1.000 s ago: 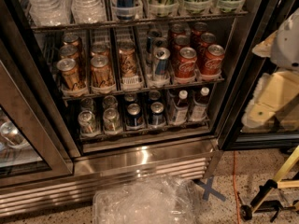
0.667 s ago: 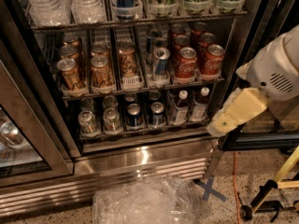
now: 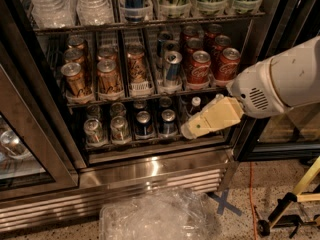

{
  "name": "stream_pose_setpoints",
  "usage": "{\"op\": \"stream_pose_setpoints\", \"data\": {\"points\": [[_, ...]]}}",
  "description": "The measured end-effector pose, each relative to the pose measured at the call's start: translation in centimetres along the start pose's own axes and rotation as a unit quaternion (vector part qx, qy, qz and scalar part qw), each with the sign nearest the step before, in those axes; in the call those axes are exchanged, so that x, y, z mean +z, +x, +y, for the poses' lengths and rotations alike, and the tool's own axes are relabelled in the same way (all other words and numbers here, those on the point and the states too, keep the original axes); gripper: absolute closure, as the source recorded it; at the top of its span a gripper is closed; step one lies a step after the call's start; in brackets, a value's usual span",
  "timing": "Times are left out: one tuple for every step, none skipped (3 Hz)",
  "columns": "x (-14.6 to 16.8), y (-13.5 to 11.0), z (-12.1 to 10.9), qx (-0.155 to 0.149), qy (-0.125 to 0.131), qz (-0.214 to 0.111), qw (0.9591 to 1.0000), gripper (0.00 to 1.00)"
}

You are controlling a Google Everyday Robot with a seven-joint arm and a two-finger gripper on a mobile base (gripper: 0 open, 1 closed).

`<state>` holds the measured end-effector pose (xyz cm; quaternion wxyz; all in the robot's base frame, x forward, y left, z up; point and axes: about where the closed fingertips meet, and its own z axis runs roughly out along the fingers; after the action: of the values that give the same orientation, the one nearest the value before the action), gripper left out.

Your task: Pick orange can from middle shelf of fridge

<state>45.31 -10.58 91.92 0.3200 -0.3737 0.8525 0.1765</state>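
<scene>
Orange can (image 3: pixel 76 79): copper-orange, dark script, silver lid. Cola cans (image 3: pixel 200 66): red. Centre can (image 3: pixel 172 66): blue-and-silver. Hand (image 3: pixel 199 125): cream-yellow, right, near fridge (image 3: pixel 150 171), which is steel-grey.

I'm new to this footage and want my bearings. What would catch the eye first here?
A white arm reaches in from the right, its cream gripper in front of the lower rack of the fridge. Above, the middle shelf holds orange cans in the left lanes, red cans on the right, and a blue-and-silver can between. Crumpled clear plastic lies on the floor below.
</scene>
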Motion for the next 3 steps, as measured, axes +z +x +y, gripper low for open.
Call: {"op": "stream_pose_setpoints", "data": {"points": [[0.0,0.0,0.0,-0.001,0.001,0.0,1.0,0.0],[1.5,-1.7,1.5,0.001,-0.014,-0.041,0.999,0.0],[5.3,-4.6,4.5,0.037,-0.047,-0.111,0.992,0.0]]}}
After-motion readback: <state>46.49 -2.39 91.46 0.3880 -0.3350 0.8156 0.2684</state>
